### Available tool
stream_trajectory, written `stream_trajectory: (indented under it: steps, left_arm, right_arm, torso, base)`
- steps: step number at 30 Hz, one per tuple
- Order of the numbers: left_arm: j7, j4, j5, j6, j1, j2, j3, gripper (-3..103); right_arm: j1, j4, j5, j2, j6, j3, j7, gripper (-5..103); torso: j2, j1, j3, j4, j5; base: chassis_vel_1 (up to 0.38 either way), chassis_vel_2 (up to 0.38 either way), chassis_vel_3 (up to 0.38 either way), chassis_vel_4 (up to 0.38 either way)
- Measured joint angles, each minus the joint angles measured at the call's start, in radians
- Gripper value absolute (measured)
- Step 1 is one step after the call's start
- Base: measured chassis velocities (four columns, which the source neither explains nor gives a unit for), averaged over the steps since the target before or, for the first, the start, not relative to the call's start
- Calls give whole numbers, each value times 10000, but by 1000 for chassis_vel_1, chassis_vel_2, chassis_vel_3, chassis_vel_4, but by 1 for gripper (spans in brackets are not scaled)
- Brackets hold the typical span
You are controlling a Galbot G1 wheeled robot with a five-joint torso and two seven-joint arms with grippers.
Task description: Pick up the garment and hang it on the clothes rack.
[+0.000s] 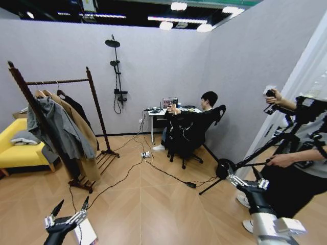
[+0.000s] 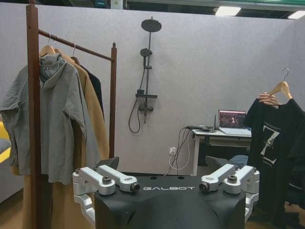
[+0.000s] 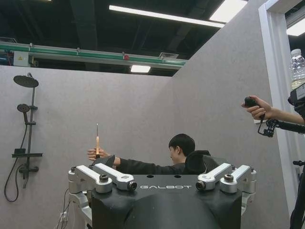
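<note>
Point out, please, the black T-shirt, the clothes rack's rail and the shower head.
black T-shirt [image 2: 271, 143]: left wrist view, on its white chest graphic.
clothes rack [image 1: 56, 81]: head view, on its horizontal rail.
shower head [image 3: 25, 81]: right wrist view, on the round head.

garment [image 2: 274, 143]: black tee, white angular Z-like chest graphic, light wooden hanger [image 2: 281, 88]. clothes rack [image 1: 61, 125]: dark reddish-brown wood. On it: grey hooded jacket [image 2: 52, 124], tan coat [image 2: 95, 119], plain black garment [image 1: 76, 107]. Wall grey, shower pole [image 2: 147, 71] black. Floor [image 1: 153, 204] light wood, herringbone pattern. Sofa [image 1: 18, 150] yellow, grey cushion. Both wrist housings black with white "GALBOT" lettering, silver linkages.
</note>
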Motion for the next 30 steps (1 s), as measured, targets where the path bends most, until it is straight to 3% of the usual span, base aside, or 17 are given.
stream_trajectory:
  steps: [14,30]
  left_arm:
    - [0,0,0,0,0,0,0,100]
    - [0,0,1,0,0,0,0,100]
  right_arm:
    - [121,21,36,-82,-6,42,82,100]
    - [122,13,76,-87,-16,19,82,100]
  torso:
    - [3,-3,-1,1,0]
    - [-1,1,0,3,6]
  base:
    - [-19,23,15,-20]
    - [-198,192,199,-207]
